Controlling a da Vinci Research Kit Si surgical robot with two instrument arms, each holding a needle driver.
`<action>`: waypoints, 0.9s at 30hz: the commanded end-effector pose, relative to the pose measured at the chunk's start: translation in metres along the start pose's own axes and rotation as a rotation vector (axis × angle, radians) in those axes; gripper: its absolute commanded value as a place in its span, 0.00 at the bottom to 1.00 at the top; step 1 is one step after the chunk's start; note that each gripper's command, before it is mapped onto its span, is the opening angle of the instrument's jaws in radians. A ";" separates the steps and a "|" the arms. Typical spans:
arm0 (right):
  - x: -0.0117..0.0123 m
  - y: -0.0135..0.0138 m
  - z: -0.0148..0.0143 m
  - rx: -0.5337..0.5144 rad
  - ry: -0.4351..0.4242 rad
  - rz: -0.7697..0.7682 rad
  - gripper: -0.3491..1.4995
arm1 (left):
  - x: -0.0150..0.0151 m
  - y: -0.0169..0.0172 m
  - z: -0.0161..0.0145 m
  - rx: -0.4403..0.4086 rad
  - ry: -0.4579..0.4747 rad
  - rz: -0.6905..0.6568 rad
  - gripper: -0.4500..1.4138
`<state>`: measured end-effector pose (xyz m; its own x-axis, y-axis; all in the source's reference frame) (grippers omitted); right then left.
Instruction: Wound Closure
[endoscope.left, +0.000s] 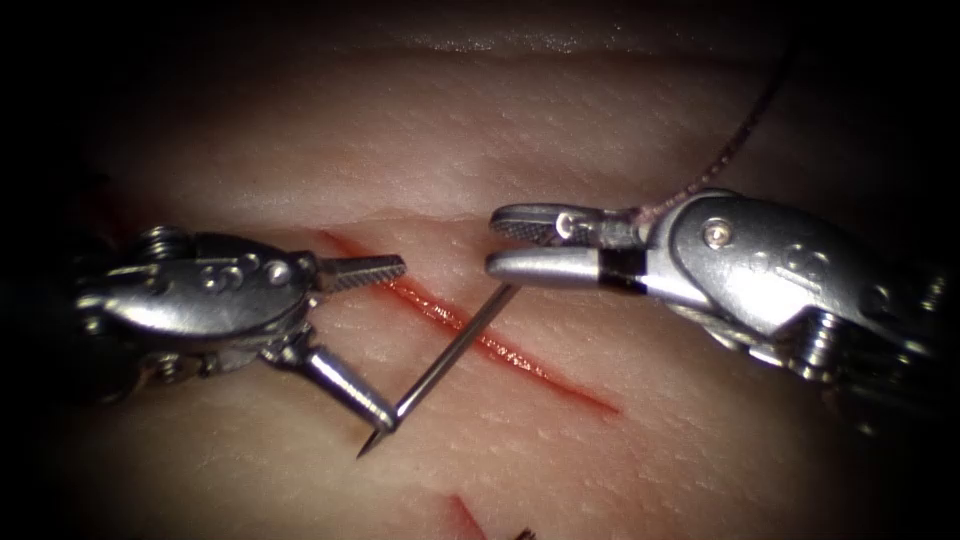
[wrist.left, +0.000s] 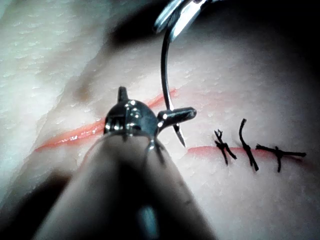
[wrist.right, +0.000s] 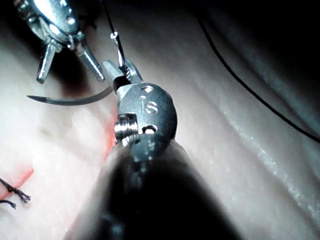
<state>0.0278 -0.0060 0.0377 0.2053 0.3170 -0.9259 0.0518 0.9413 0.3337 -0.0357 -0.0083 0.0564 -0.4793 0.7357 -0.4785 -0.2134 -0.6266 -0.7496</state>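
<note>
- While the R tool (endoscope.left: 505, 243) grips the curved needle (endoscope.left: 450, 355) near its tail end, jaws narrow on it, the needle's body slants across the cut (endoscope.left: 540, 370) and is clear of the tissue (endoscope.left: 560, 130).
- Needle tip: free, points down just above the skin on the left side of the cut. No part is buried, as far as the endoscope and L wrist views show.
- L tool (endoscope.left: 394, 342): jaws spread wide, holding nothing. The lower jaw lies against or just beside the needle close behind the tip; can't tell if there is true contact. The upper jaw points across the cut's upper end.
- Thread (endoscope.left: 735, 140) trails from behind the R tool's jaws up and away over the far tissue. It looks slack.
- L wrist view: three tied stitches (wrist.left: 247, 150) w/ short cut ends sit on a separate second cut. The cut under the tools is unstitched and red.
- Judgement on step: between bites. The needle is out and both tools are at it, so this reads as needle handling or re-gripping for another stitch. Which way it is going can't be told from one moment.
- Next move calls for:
  - one firm hold on the needle before the other lets go
  - tip square to the skin edge
  - thread kept clear of both jaws
</note>
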 end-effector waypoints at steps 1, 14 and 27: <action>0.0003 0.0006 0.0009 0.005 0.008 -0.006 0.00 | 0.0000 -0.0004 0.0009 0.000 -0.005 -0.005 0.81; 0.0004 0.0004 0.0014 0.021 0.032 -0.039 0.00 | -0.0006 -0.0003 0.0018 -0.220 -0.025 -0.132 0.79; 0.0005 -0.0001 0.0015 0.028 0.038 -0.049 0.00 | -0.0010 0.0000 0.0030 -0.244 -0.052 -0.261 0.82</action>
<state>0.0286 -0.0067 0.0372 0.1672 0.2770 -0.9462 0.0881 0.9517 0.2942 -0.0371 -0.0100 0.0578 -0.4786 0.8507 -0.2175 -0.1375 -0.3173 -0.9383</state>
